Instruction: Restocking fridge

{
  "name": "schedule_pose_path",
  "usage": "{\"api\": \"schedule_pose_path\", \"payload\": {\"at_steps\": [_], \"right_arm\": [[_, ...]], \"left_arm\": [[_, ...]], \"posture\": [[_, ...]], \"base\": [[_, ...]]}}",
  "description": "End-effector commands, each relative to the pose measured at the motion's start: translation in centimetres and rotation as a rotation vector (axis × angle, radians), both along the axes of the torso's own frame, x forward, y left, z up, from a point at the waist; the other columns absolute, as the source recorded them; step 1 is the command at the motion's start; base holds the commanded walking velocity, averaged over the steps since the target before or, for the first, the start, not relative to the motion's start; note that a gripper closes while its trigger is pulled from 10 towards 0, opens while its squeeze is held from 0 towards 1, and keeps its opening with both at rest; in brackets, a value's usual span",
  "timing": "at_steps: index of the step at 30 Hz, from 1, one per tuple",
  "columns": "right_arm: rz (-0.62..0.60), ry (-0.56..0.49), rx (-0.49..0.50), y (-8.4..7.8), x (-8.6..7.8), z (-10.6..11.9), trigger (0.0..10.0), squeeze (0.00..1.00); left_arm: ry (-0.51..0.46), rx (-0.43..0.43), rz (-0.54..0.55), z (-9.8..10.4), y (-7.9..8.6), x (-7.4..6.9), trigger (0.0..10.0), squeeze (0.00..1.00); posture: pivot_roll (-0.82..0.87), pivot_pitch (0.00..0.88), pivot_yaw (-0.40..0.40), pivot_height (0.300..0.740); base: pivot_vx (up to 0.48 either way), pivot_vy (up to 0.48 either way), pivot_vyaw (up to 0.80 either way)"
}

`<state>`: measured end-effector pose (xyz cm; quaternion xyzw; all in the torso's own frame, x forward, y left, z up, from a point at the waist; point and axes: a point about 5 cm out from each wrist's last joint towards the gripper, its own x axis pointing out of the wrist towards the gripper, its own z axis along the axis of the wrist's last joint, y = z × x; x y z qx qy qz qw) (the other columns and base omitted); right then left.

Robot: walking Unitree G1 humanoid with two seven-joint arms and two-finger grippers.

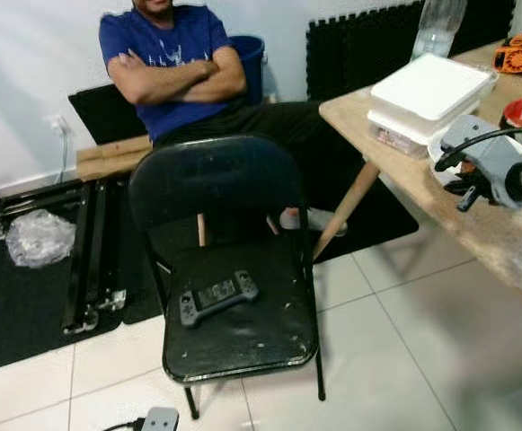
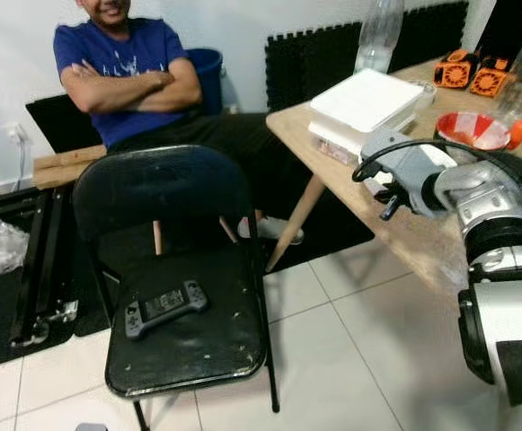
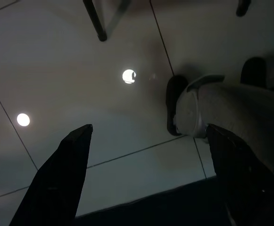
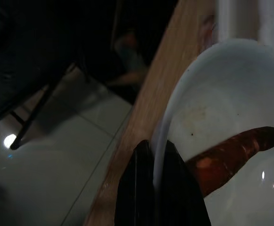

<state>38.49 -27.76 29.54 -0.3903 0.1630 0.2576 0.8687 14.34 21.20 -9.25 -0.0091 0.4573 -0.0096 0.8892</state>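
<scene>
My right gripper (image 4: 156, 151) is shut on the rim of a white bowl (image 4: 221, 108) that is held up above the near edge of the wooden table (image 2: 422, 242). One finger is inside the rim and one outside. An orange-brown carrot (image 4: 236, 153) lies in the bowl. In the right eye view my silver right wrist (image 2: 422, 175) reaches over the table edge and hides most of the bowl. My left gripper (image 3: 148, 127) hangs open above the tiled floor with nothing between its fingers.
A black folding chair (image 1: 234, 341) with a handheld game console (image 1: 217, 296) on its seat stands in front of me. A person (image 1: 175, 63) sits behind it, arms crossed. The table holds stacked white boxes (image 2: 364, 103), a clear bottle (image 2: 377, 36) and a red bowl (image 2: 472, 130).
</scene>
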Motion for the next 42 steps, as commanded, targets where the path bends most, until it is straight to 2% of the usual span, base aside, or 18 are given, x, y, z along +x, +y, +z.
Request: {"api": "schedule_pose_path", "payload": {"at_steps": [1, 3, 6, 8, 13, 17, 18, 21, 22, 27, 30, 31, 33, 34, 36, 38, 39, 42], "right_arm": [[0.056, -0.018, -0.014, 0.4, -0.1, 1.0, 0.0, 0.0], [0.205, -0.006, -0.009, 0.9, -1.0, 2.1, 0.0, 0.0], [0.293, 0.003, -0.002, 1.3, -1.6, 2.6, 0.0, 0.0], [0.508, 0.016, -0.001, 3.0, -3.0, 2.7, 0.0, 0.0], [0.654, 0.045, -0.023, 4.6, -4.2, 2.0, 0.0, 0.0], [0.722, 0.133, -0.091, 7.1, -4.7, -1.7, 0.0, 0.0], [0.743, 0.175, -0.115, 8.3, -4.9, -4.1, 0.0, 0.0], [0.762, 0.224, -0.134, 9.9, -5.2, -7.4, 0.0, 0.0], [0.762, 0.224, -0.134, 9.9, -5.2, -7.4, 0.0, 0.0], [0.723, 0.3, -0.141, 12.2, -5.5, -13.5, 0.0, 0.0], [0.68, 0.31, -0.133, 12.6, -5.5, -14.7, 0.0, 0.0], [0.616, 0.322, -0.124, 12.9, -5.4, -16.3, 0.0, 0.0], [0.616, 0.322, -0.124, 12.9, -5.4, -16.3, 0.0, 0.0], [0.52, 0.336, -0.136, 12.8, -5.5, -18.7, 0.0, 0.0], [0.52, 0.336, -0.136, 12.8, -5.5, -18.7, 0.0, 0.0], [0.309, 0.363, -0.137, 11.8, -6.3, -23.4, 0.0, 0.0], [0.309, 0.363, -0.137, 11.8, -6.3, -23.4, 0.0, 0.0], [0.02, 0.416, -0.138, 8.4, -8.8, -28.5, 0.0, 0.0]], "left_arm": [[0.054, -0.017, 0.022, -0.7, -0.5, -1.4, 10.0, 0.0], [0.062, -0.021, 0.029, -0.8, -0.8, -1.5, 10.0, 0.0], [0.065, -0.022, 0.032, -0.8, -0.9, -1.4, 10.0, 0.0], [0.068, -0.025, 0.041, -0.8, -1.1, -1.3, 10.0, 0.0], [0.069, -0.027, 0.045, -0.8, -1.2, -1.2, 10.0, 0.0], [0.062, -0.016, 0.077, -0.7, -0.9, -0.8, 10.0, 0.0], [0.055, -0.004, 0.104, -0.5, -0.5, -0.5, 10.0, 0.0], [0.04, 0.021, 0.137, -0.2, 0.5, 0.0, 10.0, 0.0], [0.04, 0.021, 0.137, -0.2, 0.5, 0.0, 10.0, 0.0], [0.013, 0.08, 0.166, 0.6, 2.3, 0.9, 10.0, 0.0], [0.009, 0.084, 0.173, 0.7, 2.5, 1.1, 10.0, 0.0], [0.006, 0.089, 0.181, 0.8, 2.7, 1.2, 10.0, 0.0], [0.006, 0.089, 0.181, 0.8, 2.7, 1.2, 10.0, 0.0], [0.002, 0.089, 0.19, 0.8, 2.7, 1.3, 10.0, 0.0], [0.002, 0.089, 0.19, 0.8, 2.7, 1.3, 10.0, 0.0], [0.004, 0.088, 0.201, 0.7, 2.5, 1.3, 10.0, 0.0], [0.004, 0.088, 0.201, 0.7, 2.5, 1.3, 10.0, 0.0], [0.027, 0.086, 0.196, 0.3, 1.9, 0.7, 10.0, 0.0]], "posture": [[-0.05, 0.072, 0.036, 0.74], [-0.06, 0.053, 0.027, 0.74], [-0.06, 0.043, 0.022, 0.74], [-0.07, 0.029, 0.023, 0.74], [-0.07, 0.018, 0.026, 0.74], [-0.08, 0.0, 0.035, 0.74], [-0.08, 0.0, 0.034, 0.74], [-0.08, 0.0, 0.036, 0.74], [-0.08, 0.0, 0.036, 0.74], [-0.07, 0.0, 0.035, 0.74], [-0.08, 0.0, 0.036, 0.74], [-0.07, 0.0, 0.029, 0.74], [-0.07, 0.0, 0.029, 0.74], [-0.07, 0.0, 0.017, 0.74], [-0.07, 0.0, 0.017, 0.74], [-0.06, 0.0, 0.004, 0.74], [-0.06, 0.0, 0.004, 0.74], [-0.07, 0.0, 0.003, 0.74]], "base": [[0.0, 0.0, 0.0], [0.0, 0.0, 0.0], [0.0, 0.0, 0.0], [0.0, 0.0, 0.0], [0.0, 0.0, 0.0], [0.0, 0.0, 0.0], [0.0, 0.0, 0.0], [0.0, 0.0, 0.0], [0.0, 0.0, 0.0], [0.0, 0.0, 0.0], [0.0, 0.0, 0.0], [0.0, 0.0, 0.0], [0.0, 0.0, 0.0], [0.0, 0.0, 0.0], [0.0, 0.0, 0.0], [0.0, 0.0, 0.0], [0.0, 0.0, 0.0], [0.0, 0.0, 0.0]]}}
